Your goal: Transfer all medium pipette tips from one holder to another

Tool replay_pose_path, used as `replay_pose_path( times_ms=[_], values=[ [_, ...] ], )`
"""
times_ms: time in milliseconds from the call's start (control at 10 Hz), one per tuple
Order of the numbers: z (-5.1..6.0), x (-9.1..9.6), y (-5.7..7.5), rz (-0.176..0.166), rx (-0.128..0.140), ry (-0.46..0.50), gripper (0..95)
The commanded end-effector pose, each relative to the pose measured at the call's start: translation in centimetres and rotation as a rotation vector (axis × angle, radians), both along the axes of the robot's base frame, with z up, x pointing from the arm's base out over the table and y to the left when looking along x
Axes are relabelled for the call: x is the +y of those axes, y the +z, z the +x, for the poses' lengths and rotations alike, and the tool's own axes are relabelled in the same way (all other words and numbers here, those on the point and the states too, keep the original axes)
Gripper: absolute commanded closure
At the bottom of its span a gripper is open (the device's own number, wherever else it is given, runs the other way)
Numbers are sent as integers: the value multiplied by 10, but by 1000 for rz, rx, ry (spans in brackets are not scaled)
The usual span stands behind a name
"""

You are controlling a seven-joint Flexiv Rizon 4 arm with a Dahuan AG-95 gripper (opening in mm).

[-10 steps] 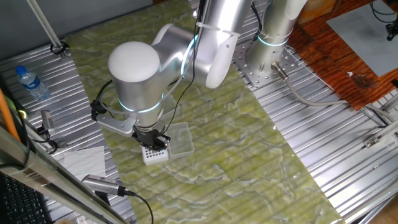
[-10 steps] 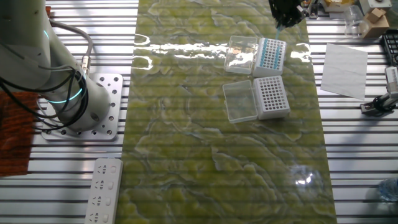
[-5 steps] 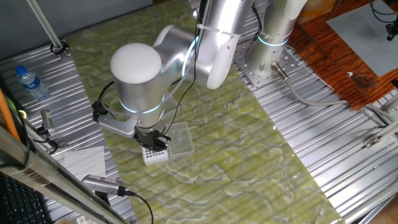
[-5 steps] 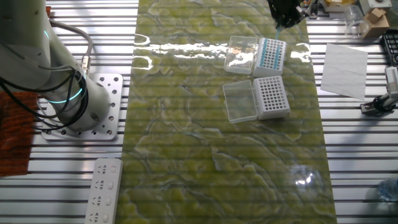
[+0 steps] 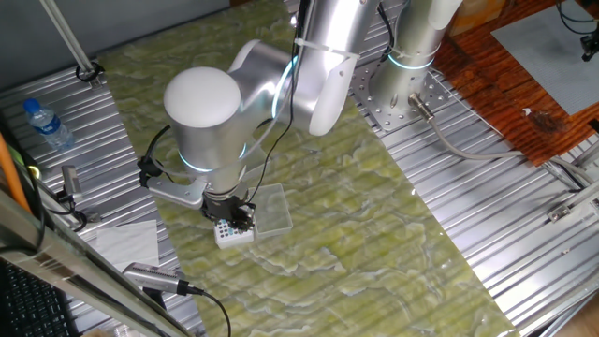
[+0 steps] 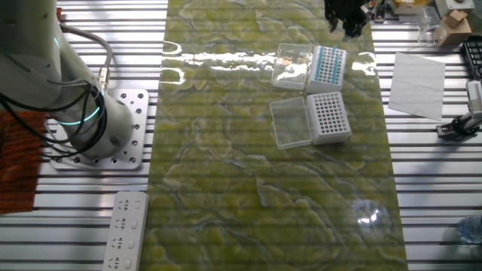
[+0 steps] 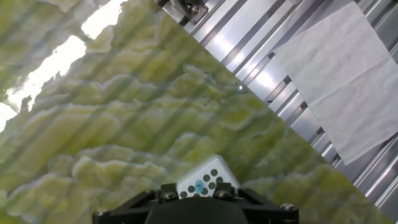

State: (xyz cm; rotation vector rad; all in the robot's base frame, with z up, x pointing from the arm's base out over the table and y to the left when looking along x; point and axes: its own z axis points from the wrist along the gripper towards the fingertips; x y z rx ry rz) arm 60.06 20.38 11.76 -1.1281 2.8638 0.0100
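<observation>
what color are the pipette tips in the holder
Light blue, in the white holder; the medium pipette tips show best in the other fixed view.

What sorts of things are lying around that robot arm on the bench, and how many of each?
White tip racks with open clear lids: 2, one with blue tips, one with bare holes
Paper sheets: 1
Water bottles: 1
Power strips: 1
Total: 5
</observation>
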Motion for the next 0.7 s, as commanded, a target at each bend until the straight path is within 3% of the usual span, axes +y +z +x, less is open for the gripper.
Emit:
replay_pose_path(
  times_ms=[100, 200, 300, 400, 700],
  values=[
    [-3, 0, 3, 4, 31, -72, 950],
    [-5, -1, 6, 5, 55, -96, 950],
    [-16, -6, 15, 3, 113, -160, 950],
    [-27, -9, 23, -1, 137, -199, 950],
    [-63, -15, 41, 0, 173, -305, 950]
  ],
)
